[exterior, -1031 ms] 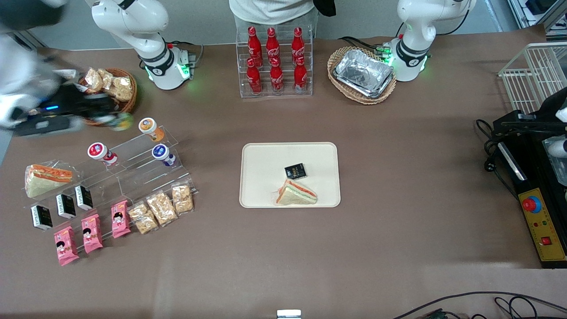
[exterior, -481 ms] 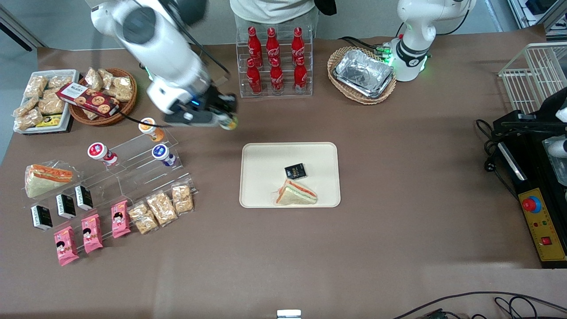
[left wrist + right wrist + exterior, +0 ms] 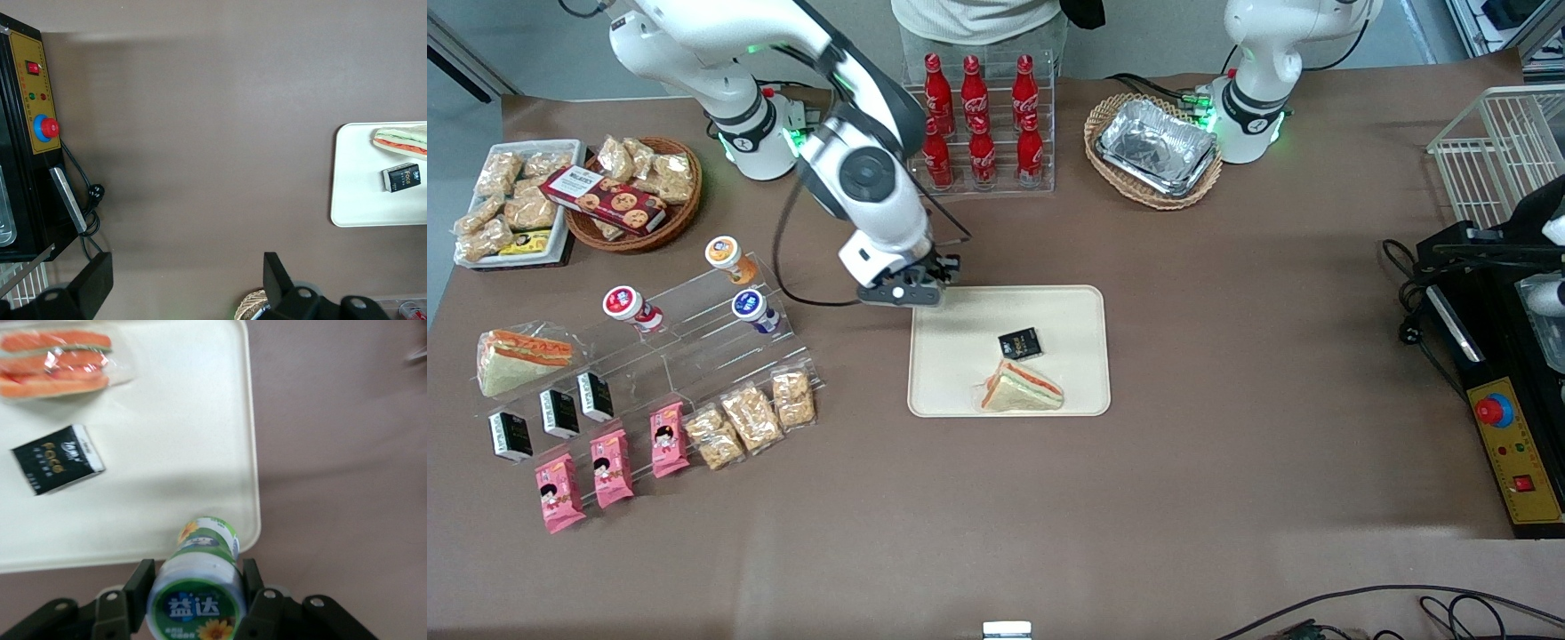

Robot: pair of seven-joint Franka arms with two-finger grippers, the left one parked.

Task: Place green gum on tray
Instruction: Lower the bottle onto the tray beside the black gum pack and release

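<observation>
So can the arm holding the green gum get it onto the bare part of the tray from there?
Probably yes. The gripper, shut on the green gum, hangs above the tray corner; sandwich and black packet leave bare surface near it.

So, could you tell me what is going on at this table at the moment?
The right arm's gripper is shut on the green gum and holds it over the corner of the tray farthest from the front camera, toward the working arm's end. The gum is not yet set down. A wrapped sandwich and a small black packet already lie on the tray.
</observation>
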